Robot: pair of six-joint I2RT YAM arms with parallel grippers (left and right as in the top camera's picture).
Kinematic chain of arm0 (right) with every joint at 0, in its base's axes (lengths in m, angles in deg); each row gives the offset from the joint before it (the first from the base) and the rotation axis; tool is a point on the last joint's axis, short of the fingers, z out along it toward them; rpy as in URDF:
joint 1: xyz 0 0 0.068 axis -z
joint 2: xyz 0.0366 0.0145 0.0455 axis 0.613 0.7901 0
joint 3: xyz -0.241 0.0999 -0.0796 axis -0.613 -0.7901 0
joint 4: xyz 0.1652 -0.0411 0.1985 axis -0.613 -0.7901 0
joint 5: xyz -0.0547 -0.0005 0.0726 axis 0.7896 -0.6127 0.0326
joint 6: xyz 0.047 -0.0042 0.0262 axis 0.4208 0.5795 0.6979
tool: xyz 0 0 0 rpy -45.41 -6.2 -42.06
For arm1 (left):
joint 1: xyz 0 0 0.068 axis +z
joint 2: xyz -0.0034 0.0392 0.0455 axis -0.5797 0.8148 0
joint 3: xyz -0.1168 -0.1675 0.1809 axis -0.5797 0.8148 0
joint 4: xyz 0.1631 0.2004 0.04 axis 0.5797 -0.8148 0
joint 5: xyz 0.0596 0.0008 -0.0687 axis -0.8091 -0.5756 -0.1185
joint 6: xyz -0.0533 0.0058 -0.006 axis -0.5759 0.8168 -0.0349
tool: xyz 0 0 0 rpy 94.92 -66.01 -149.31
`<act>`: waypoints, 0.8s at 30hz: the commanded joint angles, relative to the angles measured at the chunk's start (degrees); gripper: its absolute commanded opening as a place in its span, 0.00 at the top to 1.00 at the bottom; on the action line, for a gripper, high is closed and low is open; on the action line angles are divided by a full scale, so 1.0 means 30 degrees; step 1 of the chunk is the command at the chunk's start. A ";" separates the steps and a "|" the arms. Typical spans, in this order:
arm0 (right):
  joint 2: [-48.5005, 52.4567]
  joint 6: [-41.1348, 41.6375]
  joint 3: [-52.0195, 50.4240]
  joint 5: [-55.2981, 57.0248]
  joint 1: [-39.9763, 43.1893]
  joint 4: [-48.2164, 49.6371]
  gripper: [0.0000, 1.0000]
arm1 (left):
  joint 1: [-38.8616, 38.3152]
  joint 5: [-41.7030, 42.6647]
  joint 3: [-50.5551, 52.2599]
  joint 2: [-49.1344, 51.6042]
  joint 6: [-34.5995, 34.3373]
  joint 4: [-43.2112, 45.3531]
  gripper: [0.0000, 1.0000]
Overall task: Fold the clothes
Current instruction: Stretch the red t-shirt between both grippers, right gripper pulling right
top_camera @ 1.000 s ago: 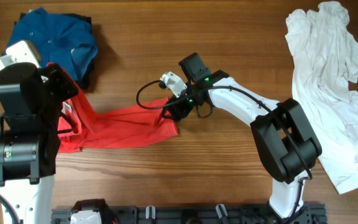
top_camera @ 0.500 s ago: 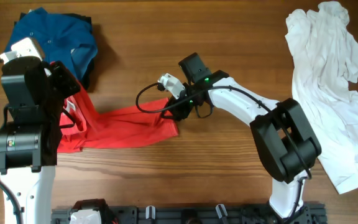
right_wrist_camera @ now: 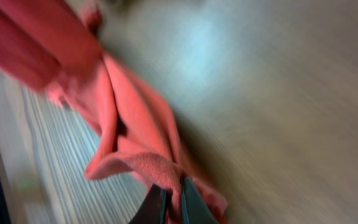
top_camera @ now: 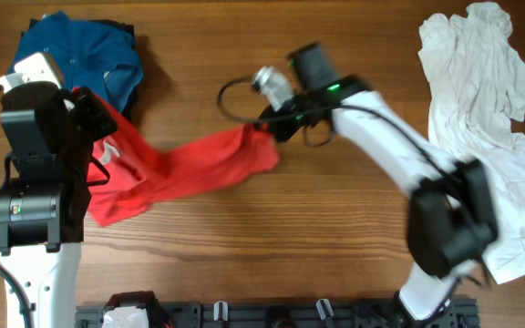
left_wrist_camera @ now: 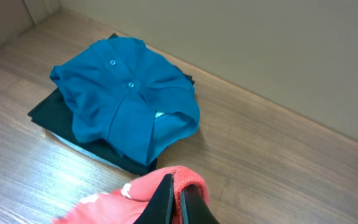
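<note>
Where it's pinched, red tee [top_camera: 190, 167] bunches

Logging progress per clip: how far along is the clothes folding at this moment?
Looks done: the blue shirt lies roughly folded on a dark garment at the far left. In hand: the red T-shirt, pinched at opposite ends by the left gripper and the right gripper, bunched between them, not yet folded. Left: folding the red one, then the white garment crumpled at the right.
</note>
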 commanded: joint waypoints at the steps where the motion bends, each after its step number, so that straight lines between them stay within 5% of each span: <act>1: -0.4692 0.1625 0.0984 0.3300 0.2120 -0.1749 0.96 | 0.0175 -0.0073 -0.0219 -0.0656 -0.0015 0.0852 0.96; 10: -1.0251 0.3264 0.0984 0.6164 0.8757 -0.5625 0.96 | 0.0175 -0.0131 -0.0219 -0.1341 -0.0036 0.2499 0.96; 18: -0.9194 0.5246 0.0838 0.7227 1.2641 -0.9406 0.96 | 0.0175 -0.0124 -0.0219 -0.1341 -0.0168 0.2047 0.96; 24: -0.6790 0.5166 -0.0444 0.7206 1.3005 -0.9398 0.96 | 0.0175 -0.0109 -0.0211 -0.0860 -0.0168 0.0911 0.96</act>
